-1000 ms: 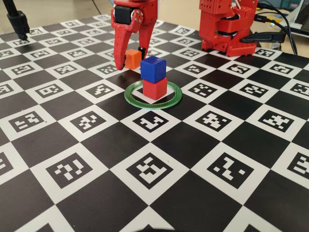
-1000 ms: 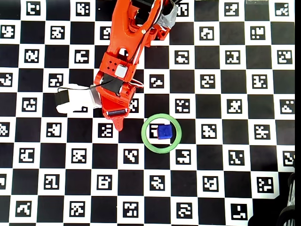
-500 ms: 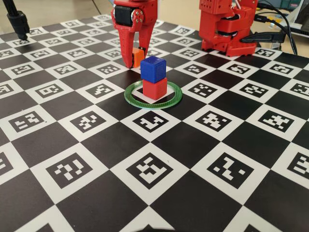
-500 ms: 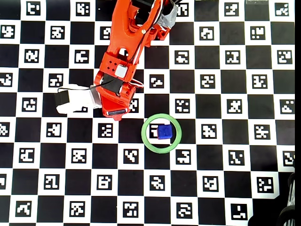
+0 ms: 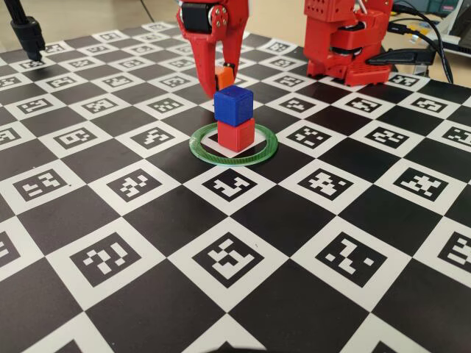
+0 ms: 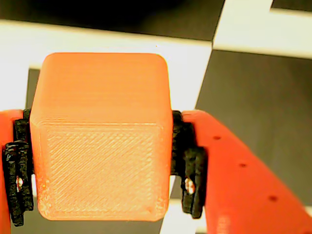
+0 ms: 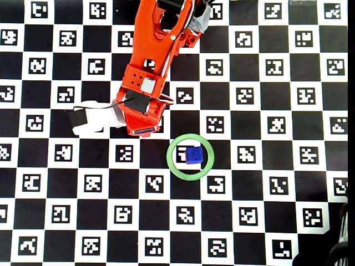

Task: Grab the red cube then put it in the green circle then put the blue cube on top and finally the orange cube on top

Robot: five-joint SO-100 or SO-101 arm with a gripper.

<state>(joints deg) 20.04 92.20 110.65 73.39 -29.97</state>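
- The orange cube (image 6: 100, 136), pinched between the gripper (image 5: 220, 79)'s two fingers, sits toward the checkerboard table (image 5: 243, 294)'s far edge, just behind the stack.
- The blue cube (image 5: 233, 101) rests on the red cube (image 5: 235, 133) inside the green circle (image 7: 190, 157), near the table's centre.
- A clean finish likely needs lifting clear above the blue top, centring squarely, then lowering gently before release.
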